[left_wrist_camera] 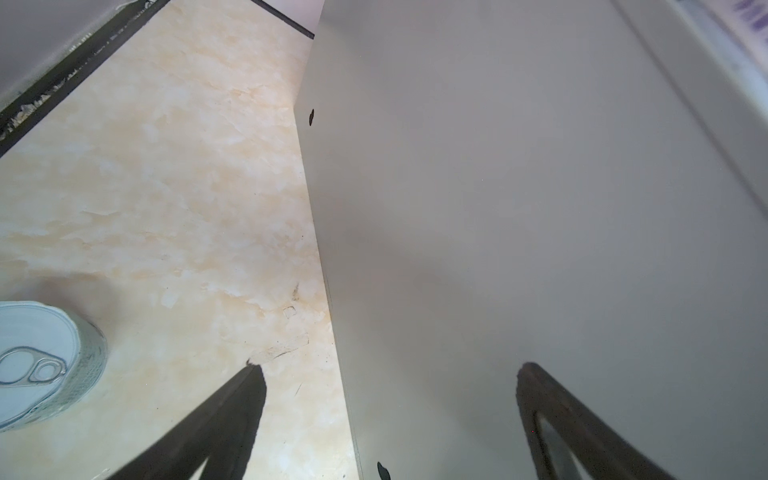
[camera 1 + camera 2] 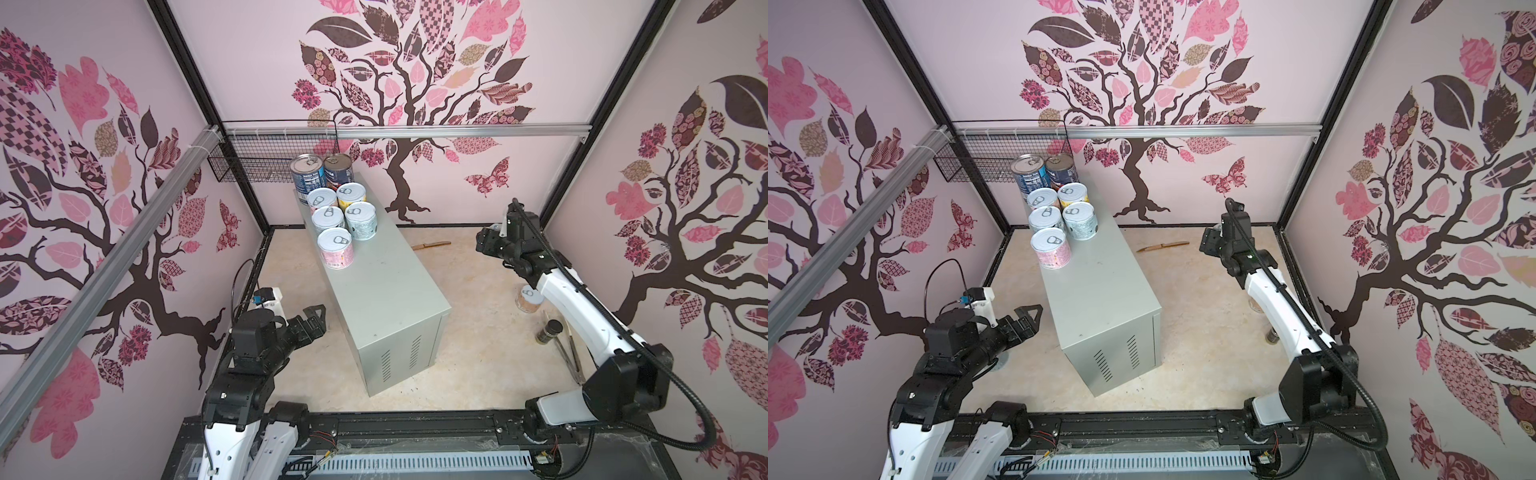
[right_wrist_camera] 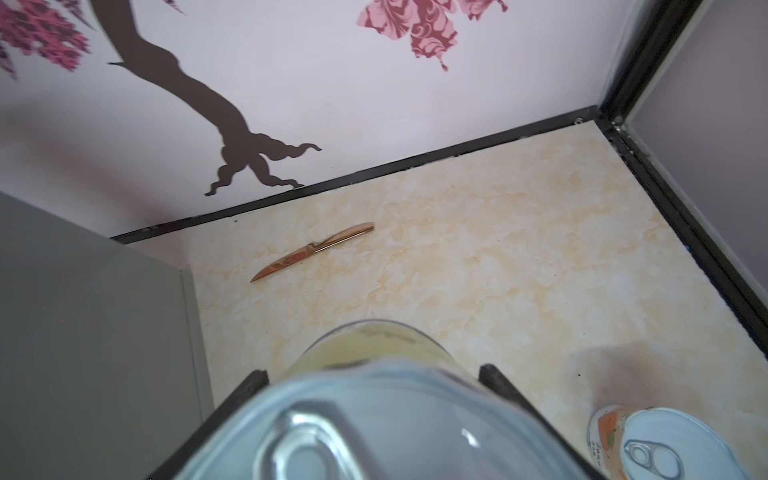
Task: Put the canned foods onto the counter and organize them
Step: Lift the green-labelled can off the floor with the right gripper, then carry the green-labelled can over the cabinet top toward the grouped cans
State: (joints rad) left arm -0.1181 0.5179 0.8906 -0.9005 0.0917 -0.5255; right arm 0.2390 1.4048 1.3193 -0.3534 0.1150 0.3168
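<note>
- The right gripper [image 3: 373, 374] is partly closed on a short can [image 3: 374, 428] with a yellow label. The can sits between its jaws and seems lifted off the marble floor [image 3: 498, 270].
- The left gripper [image 1: 390, 370] is wide open and holds nothing. A green can [image 1: 45, 361] stands on the floor beside it.
- The surface [image 2: 386, 282] lies to the left of the right gripper. Seven cans stand there in two rows, with the pink can [image 2: 336, 247] at the front.
- The step in hand, as I judge it, is to carry the short can to the free place next to the pink can, in front of the pale blue can [image 2: 360, 226].
- To do it well, travel higher than the lids and go down straight. Leave a small gap to the neighbours, and open only when the bottom rests flat.
- The short can points its pull-tab lid up toward the wrist. Its long axis runs from lid to bottom, about vertical; I cannot exclude a small tilt.
- An orange can [image 3: 665, 444] stands on the floor behind this gripper, under its arm.
</note>
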